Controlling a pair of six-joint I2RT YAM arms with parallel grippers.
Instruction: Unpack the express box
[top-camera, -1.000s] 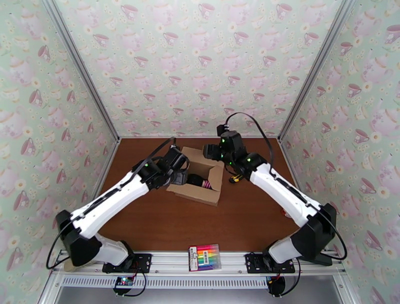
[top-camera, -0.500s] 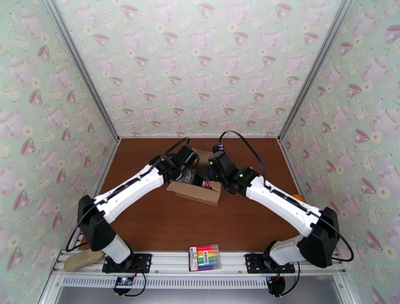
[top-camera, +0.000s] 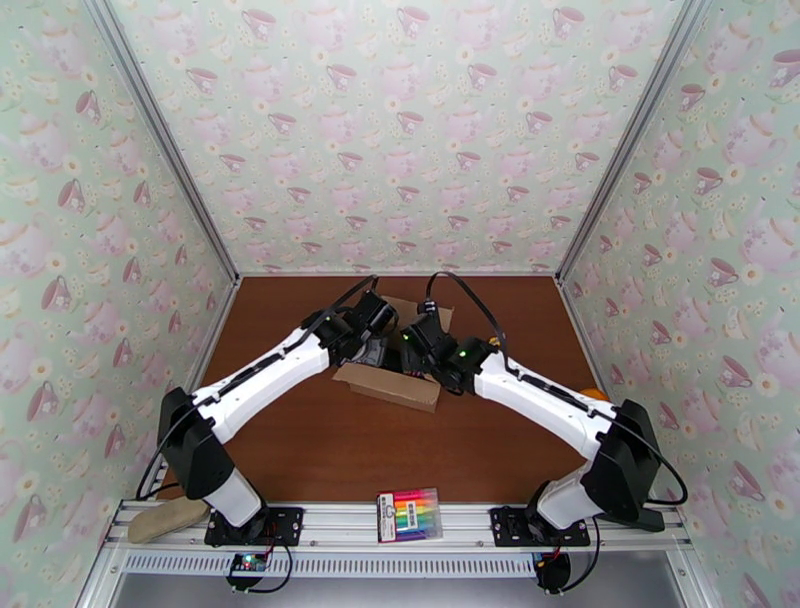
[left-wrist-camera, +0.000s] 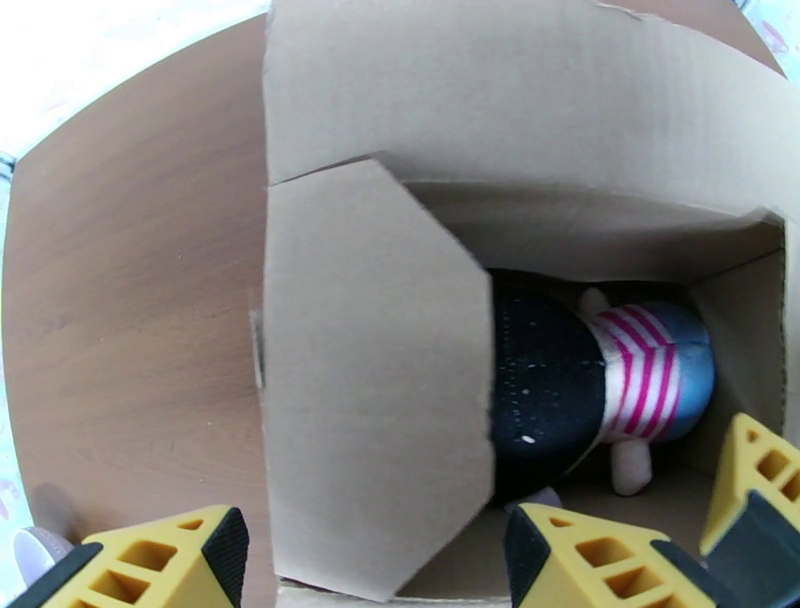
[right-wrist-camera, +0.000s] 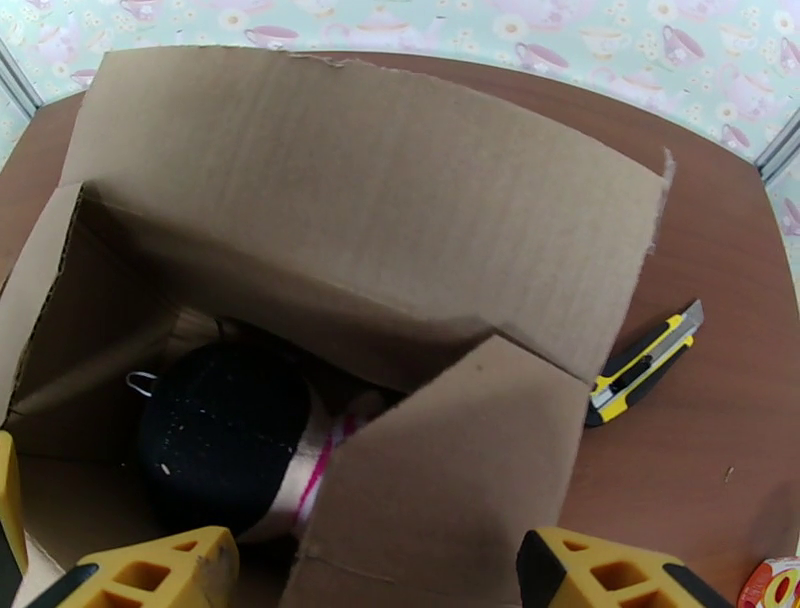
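The corrugated cardboard express box (right-wrist-camera: 350, 200) is plain tan-brown. The soft plush toy (left-wrist-camera: 600, 380) is black speckled white, with pink-and-white stripes and a blue patch. The slim plastic utility knife (right-wrist-camera: 645, 360) is yellow and black. The wood-grain surface (top-camera: 330, 450) is reddish brown. The left pincer (left-wrist-camera: 370, 560) and right pincer (right-wrist-camera: 385, 575) are yellow; the flat marker pack (top-camera: 409, 514), rainbow-striped

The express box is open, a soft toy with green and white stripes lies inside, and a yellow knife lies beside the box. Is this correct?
One error: the soft toy has pink and white stripes, not green, as the left wrist view shows. The express box is open and the yellow knife lies beside it.
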